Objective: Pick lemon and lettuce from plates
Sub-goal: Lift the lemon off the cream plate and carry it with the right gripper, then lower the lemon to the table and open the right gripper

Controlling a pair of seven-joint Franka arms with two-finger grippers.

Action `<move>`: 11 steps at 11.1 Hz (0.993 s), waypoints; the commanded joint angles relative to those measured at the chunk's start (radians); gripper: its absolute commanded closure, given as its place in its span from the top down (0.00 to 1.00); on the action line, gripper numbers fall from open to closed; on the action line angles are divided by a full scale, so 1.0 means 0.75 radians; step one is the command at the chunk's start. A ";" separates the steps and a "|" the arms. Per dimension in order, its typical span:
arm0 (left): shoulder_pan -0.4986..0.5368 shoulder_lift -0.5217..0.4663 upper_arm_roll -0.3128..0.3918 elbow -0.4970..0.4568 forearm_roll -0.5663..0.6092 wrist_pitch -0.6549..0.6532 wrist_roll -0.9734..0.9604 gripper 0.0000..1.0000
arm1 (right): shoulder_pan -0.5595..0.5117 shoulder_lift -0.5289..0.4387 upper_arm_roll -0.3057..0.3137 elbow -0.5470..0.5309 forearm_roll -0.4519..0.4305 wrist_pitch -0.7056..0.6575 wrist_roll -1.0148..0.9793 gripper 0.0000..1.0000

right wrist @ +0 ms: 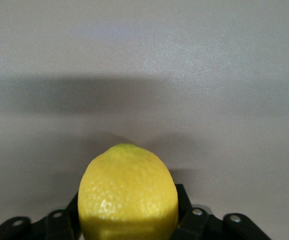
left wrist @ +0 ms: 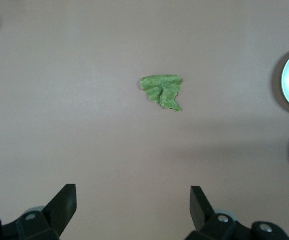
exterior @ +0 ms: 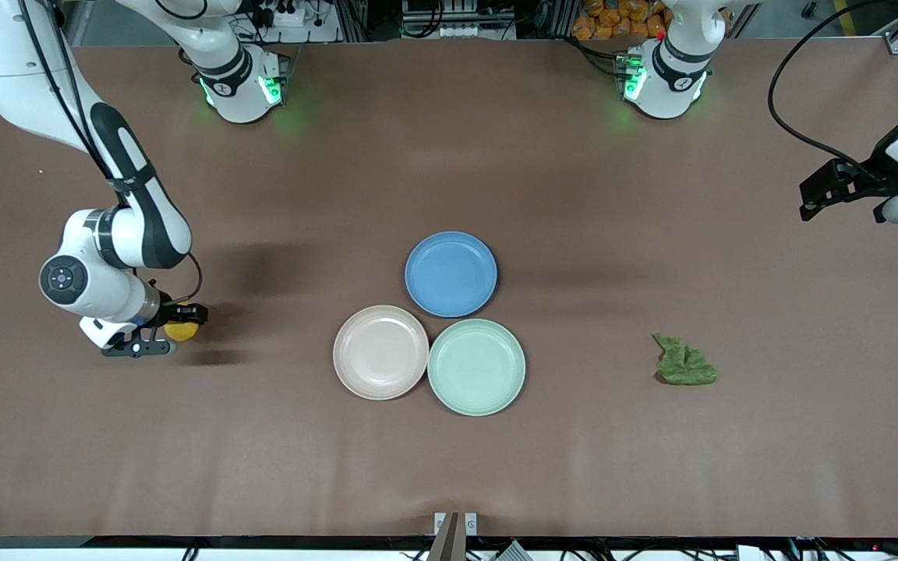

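You have a yellow lemon [right wrist: 128, 195], dark green lettuce [exterior: 684, 363], pink-beige plate [exterior: 348, 372], mint plate [exterior: 477, 399], blue plate [exterior: 450, 274], brown table [exterior: 449, 452].

lettuce [exterior: 684, 363] alone on open table [exterior: 652, 467], three plates [exterior: 450, 273] touching mid-table

Right arm bent low at its end of the surface, right gripper [exterior: 159, 333] down close to it, jaws set against a lemon [right wrist: 128, 194]. Left gripper [left wrist: 133, 205] raised, jaws wide apart.
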 commanded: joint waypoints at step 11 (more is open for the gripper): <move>0.006 -0.018 -0.010 0.089 -0.074 -0.010 0.016 1.00 | 0.057 -0.310 -0.024 0.127 -0.006 -0.465 0.019 1.00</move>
